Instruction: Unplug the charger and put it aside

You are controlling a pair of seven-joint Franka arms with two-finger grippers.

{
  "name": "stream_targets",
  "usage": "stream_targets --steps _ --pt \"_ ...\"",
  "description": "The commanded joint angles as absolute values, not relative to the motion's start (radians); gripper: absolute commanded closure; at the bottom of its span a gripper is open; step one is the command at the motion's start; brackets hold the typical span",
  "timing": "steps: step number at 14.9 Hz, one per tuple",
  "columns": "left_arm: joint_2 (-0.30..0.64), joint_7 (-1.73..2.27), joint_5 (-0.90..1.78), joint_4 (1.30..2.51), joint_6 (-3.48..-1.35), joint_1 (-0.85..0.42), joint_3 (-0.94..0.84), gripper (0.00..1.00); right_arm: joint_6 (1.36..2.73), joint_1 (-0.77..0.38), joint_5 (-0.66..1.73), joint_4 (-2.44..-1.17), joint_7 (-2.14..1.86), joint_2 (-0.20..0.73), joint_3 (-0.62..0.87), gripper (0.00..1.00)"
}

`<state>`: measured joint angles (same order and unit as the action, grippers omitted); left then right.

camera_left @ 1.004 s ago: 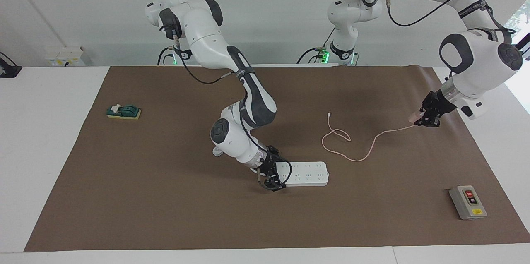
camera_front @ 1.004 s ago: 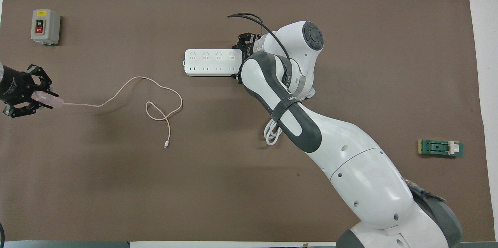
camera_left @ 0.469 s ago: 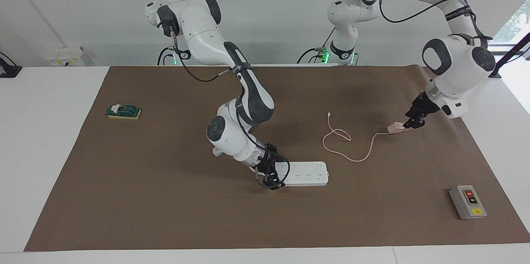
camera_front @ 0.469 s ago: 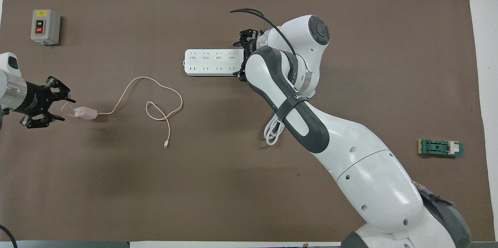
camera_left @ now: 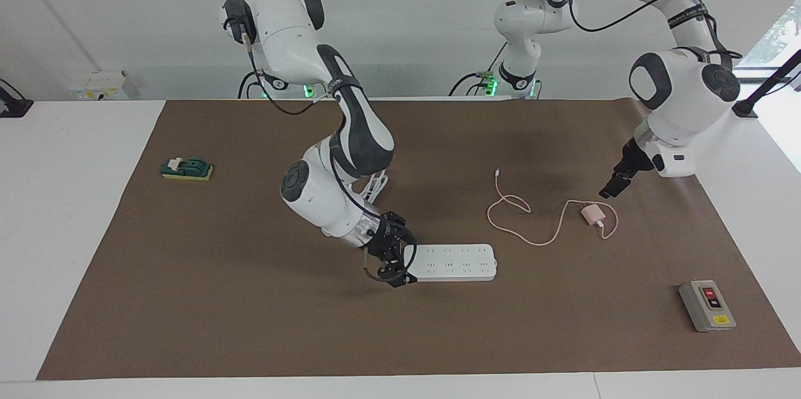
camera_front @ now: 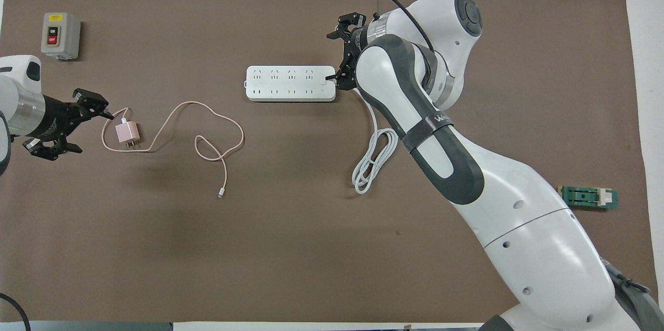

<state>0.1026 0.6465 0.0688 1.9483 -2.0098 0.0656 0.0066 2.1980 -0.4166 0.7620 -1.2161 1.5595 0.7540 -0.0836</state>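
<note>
The pale-pink charger (camera_left: 591,214) lies on the brown mat, unplugged, beside the loops of its thin pink cable (camera_left: 522,224). It also shows in the overhead view (camera_front: 126,133), with its cable (camera_front: 207,128) trailing toward the power strip. My left gripper (camera_left: 611,187) is open and empty, raised just beside the charger toward the left arm's end (camera_front: 92,132). The white power strip (camera_left: 450,262) lies mid-mat (camera_front: 289,83). My right gripper (camera_left: 400,261) is open, just off the strip's end that faces the right arm's end (camera_front: 332,57).
The strip's thick white cord (camera_front: 371,165) coils on the mat nearer to the robots. A grey switch box (camera_left: 707,305) stands at the left arm's end, farther from the robots. A green block (camera_left: 186,169) lies at the right arm's end.
My left gripper let go of the charger, which dropped onto the mat. My right gripper slid off the strip's end and now stands open beside it.
</note>
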Motion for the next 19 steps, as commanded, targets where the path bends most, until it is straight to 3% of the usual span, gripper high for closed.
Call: stream_targets --steps 1,10,14,16,19 --pt "0.118 0.604 0.06 1.876 -1.971 0.058 0.018 0.0 2.119 -0.411 0.694 -1.247 1.529 0.687 -0.11 0.0" --pt "0.066 0.266 0.0 1.775 -1.747 0.058 0.015 0.0 1.826 -0.324 0.56 -1.273 1.395 0.491 -0.115 0.0" --pt "0.075 0.18 0.002 1.735 -1.643 0.046 0.011 0.0 1.724 -0.307 0.405 -1.336 1.189 0.361 -0.117 0.0" --pt "0.094 0.099 0.0 1.633 -1.545 -0.012 0.037 0.0 1.668 -0.273 0.368 -1.345 1.076 0.318 -0.117 0.0" --pt "0.055 0.08 0.002 1.634 -1.506 0.031 0.002 0.0 1.58 -0.217 0.305 -1.347 0.832 0.264 -0.117 0.0"
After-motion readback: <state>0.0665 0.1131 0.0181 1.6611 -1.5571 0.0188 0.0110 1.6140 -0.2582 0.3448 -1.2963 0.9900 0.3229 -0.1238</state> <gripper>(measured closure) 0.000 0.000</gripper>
